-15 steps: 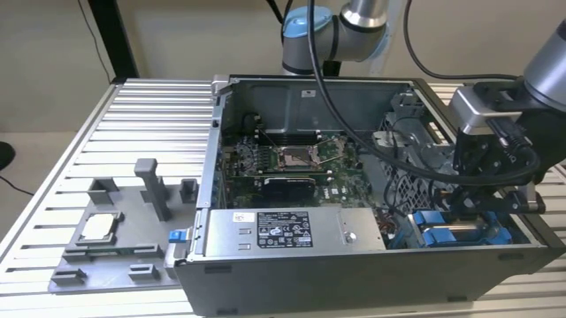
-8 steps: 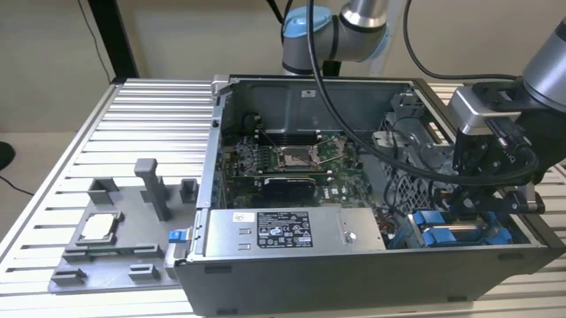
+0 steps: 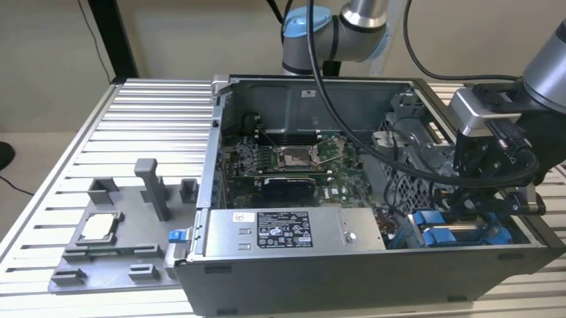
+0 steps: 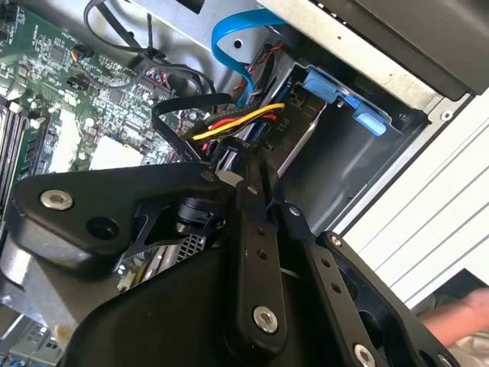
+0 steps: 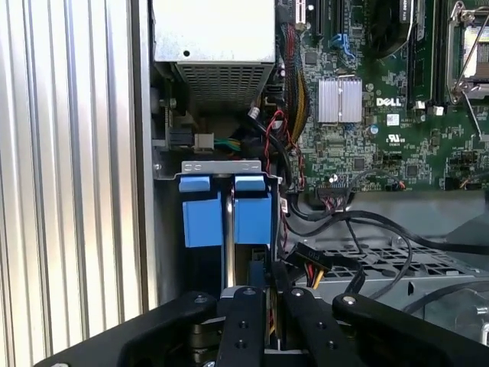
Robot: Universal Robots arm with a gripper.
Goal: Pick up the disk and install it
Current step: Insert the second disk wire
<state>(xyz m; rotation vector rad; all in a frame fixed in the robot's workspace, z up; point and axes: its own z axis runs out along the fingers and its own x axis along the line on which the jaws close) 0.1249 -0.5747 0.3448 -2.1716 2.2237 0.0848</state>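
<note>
In the exterior view, the arm reaches down into the open computer case [image 3: 372, 265] at the exterior view's right. The gripper [image 3: 473, 205] hangs low inside the case, just above the drive bay in the near corner. The disk [image 3: 447, 233] sits in that bay directly under the gripper, its blue bracket tabs showing beside a second blue-tabbed bracket [image 3: 425, 218]. The large silver box with a black label [image 3: 283, 230] lies well off to the side of the gripper, and the grey fixture tray [image 3: 124, 225] stands outside the case on the slatted table [image 3: 142, 119].

In the second wrist view, the gripper [image 4: 252, 164] has its black fingers [image 4: 256, 252] drawn narrow, close together, their tips at the edge of the disk [image 4: 294, 130], which stands on edge in the bay. Yellow and red wires [image 4: 233, 122] cross just beside the tips. A blue flat cable [image 4: 233, 46] curves beyond the disk.

In the first wrist view, the fingers [image 5: 243, 321] sit nearly together, pointing at the two blue brackets [image 5: 225, 214] straight ahead in the bay. The motherboard [image 5: 397, 115] spreads out to one side of the gripper.
</note>
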